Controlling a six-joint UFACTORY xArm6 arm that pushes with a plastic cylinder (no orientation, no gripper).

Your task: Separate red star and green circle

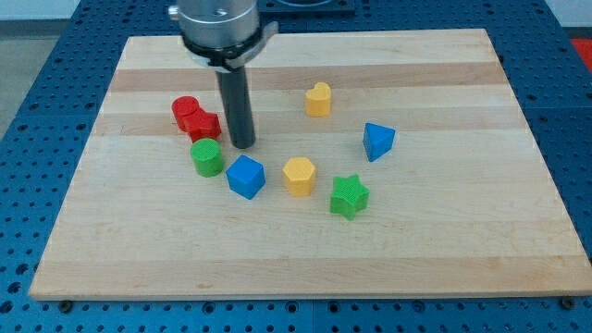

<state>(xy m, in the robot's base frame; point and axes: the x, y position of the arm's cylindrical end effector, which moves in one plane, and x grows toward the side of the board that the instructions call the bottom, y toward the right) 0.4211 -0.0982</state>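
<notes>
Camera view: wooden board (444,250).
Tip (242,145): a plain rod with no pincer, just right of red star (204,124).
Green circle (207,158): just below the star, lower left of tip.

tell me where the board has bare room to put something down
Free: the whole strip along the view's bottom below the green star, the view's right beyond the blue triangle, and the top right corner. Crowded: the left, where my tip stands beside the red star and green circle.

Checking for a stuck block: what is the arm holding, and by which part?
Nothing: my tip is a bare rod, standing just right of the red star and green circle.
</notes>
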